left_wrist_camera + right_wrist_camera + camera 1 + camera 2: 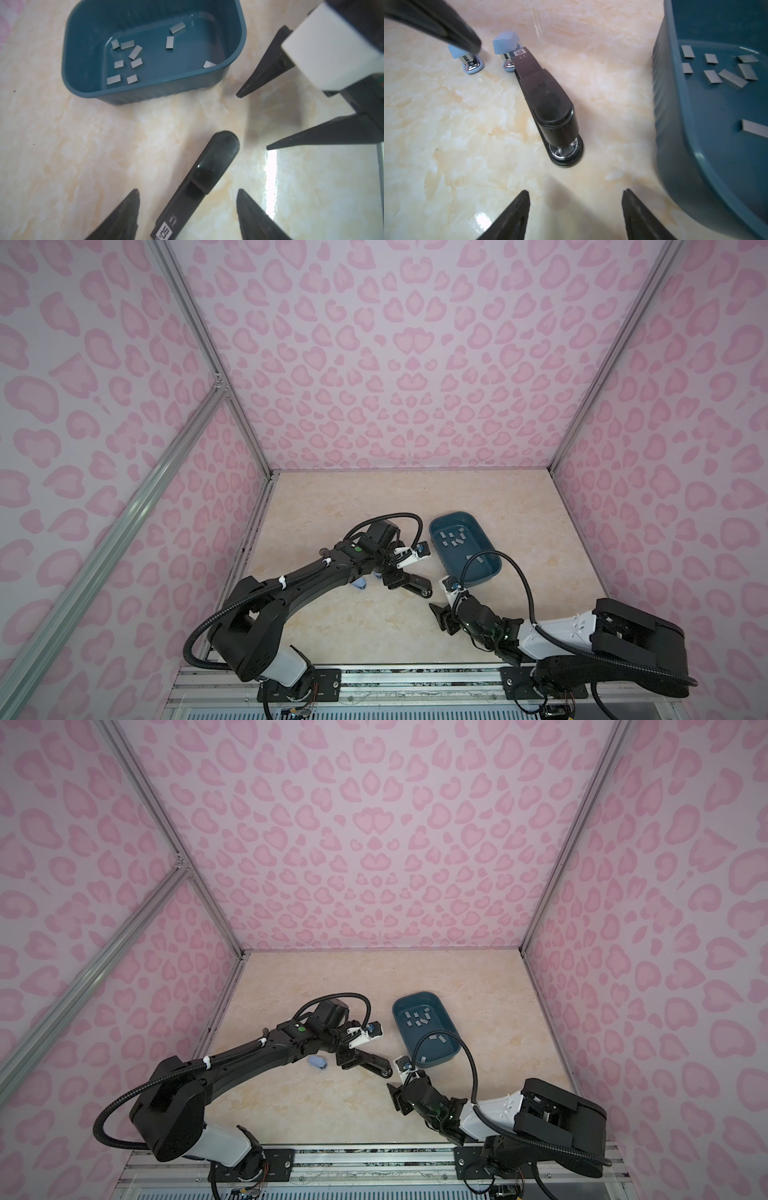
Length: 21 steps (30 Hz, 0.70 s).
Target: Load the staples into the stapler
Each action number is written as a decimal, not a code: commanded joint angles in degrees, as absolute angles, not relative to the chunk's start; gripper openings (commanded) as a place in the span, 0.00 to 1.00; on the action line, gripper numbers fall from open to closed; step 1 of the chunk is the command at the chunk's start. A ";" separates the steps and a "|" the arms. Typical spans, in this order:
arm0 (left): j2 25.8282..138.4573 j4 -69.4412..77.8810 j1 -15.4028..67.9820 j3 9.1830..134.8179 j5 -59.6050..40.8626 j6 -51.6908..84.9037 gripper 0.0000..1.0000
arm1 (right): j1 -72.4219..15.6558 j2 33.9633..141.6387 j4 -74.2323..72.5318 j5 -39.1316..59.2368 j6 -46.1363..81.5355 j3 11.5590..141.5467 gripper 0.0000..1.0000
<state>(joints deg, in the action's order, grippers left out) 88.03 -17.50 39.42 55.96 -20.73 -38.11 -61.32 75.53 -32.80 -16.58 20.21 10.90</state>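
Observation:
A long black stapler lies shut on the marbled table, also in both top views. My left gripper is open and hovers above its rear, labelled end. In the top views the left gripper sits over the stapler's rear end. My right gripper is open and empty, a short way in front of the stapler's head, low centre in the top views. Several grey staples lie loose in the bin.
The dark teal bin stands right of the stapler, close to the right gripper. Two small light-blue staplers stand beyond the black stapler's rear; one shows beside the left arm. Pink patterned walls enclose the table.

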 commanded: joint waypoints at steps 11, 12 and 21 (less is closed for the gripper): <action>99.01 -17.49 39.88 62.65 -23.03 -46.48 0.74 | -61.35 69.69 -26.84 -19.32 23.13 7.69 0.74; 99.35 -17.66 39.88 62.87 -23.70 -47.03 0.74 | -61.40 69.70 -27.19 -19.00 23.12 7.56 0.74; 98.44 -20.35 39.81 61.68 -30.57 -51.25 0.72 | -61.38 69.74 -27.59 -18.54 22.99 7.56 0.74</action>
<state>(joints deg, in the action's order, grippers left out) 99.07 -18.81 39.79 62.13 -27.14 -48.71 -61.39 69.73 -27.18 -18.37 22.90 7.86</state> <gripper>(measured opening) 0.721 0.741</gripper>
